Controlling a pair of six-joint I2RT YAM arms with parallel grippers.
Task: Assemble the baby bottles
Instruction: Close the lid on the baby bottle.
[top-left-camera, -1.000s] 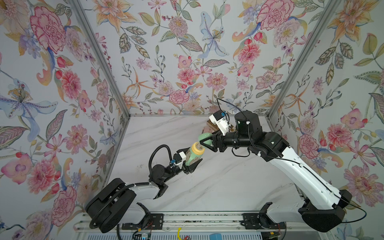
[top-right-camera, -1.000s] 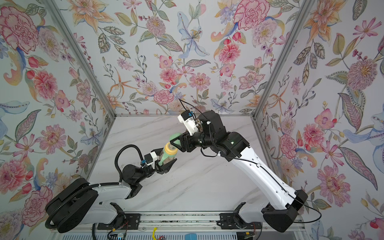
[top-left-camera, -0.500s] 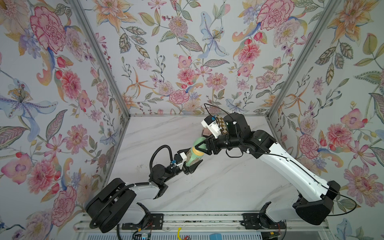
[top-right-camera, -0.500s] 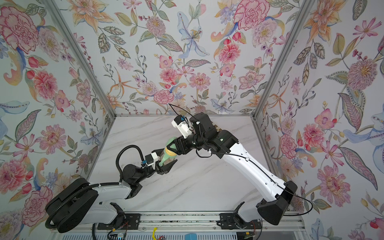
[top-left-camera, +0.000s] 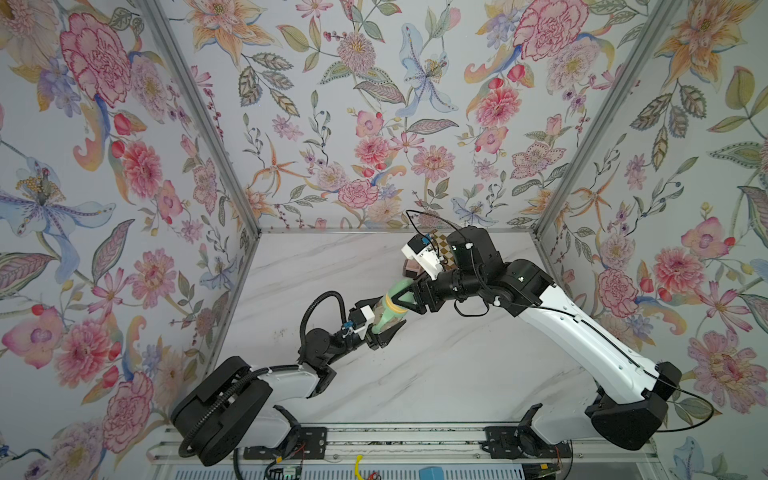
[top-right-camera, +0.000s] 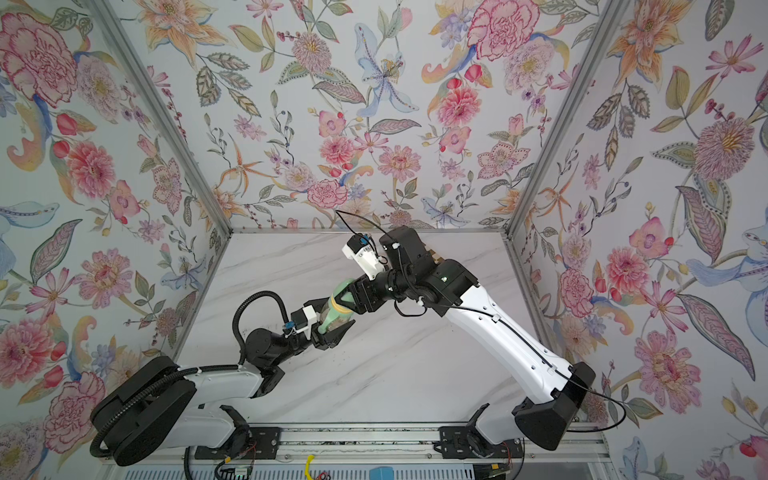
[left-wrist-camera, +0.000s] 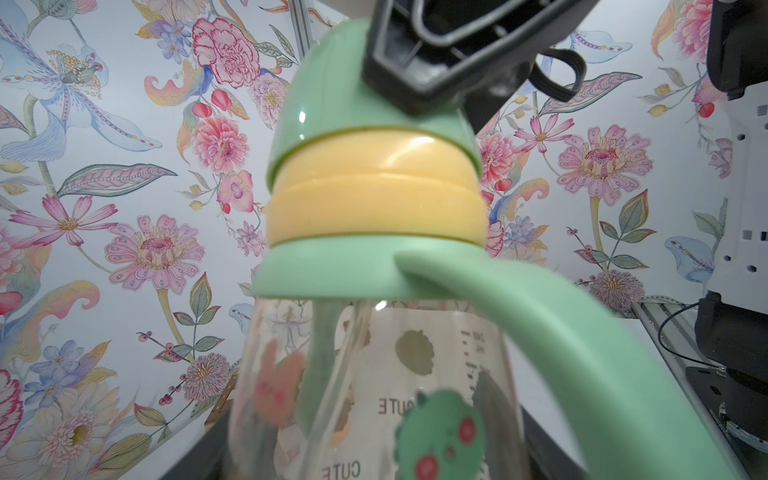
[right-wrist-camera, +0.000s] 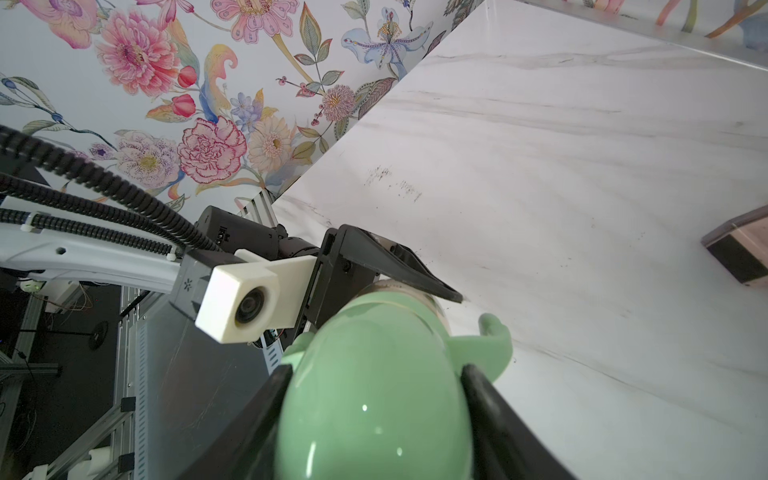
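Note:
The baby bottle is tilted above the table, and my left gripper is shut on its clear printed body. A mint-green collar with a curved handle rings the neck, and the yellow nipple ring sits above it. The mint-green dome cap rests on the yellow ring. My right gripper is shut on the cap, one finger pressed against each side.
A pink-and-black boxy perfume bottle stands on the marble table behind the right wrist. A checkered object is partly hidden behind that arm near the back wall. Floral walls enclose three sides.
My right gripper has moved left and down with the dome cap, from just off the bottle's top to resting on the yellow ring. The left gripper and bottle have stayed still.

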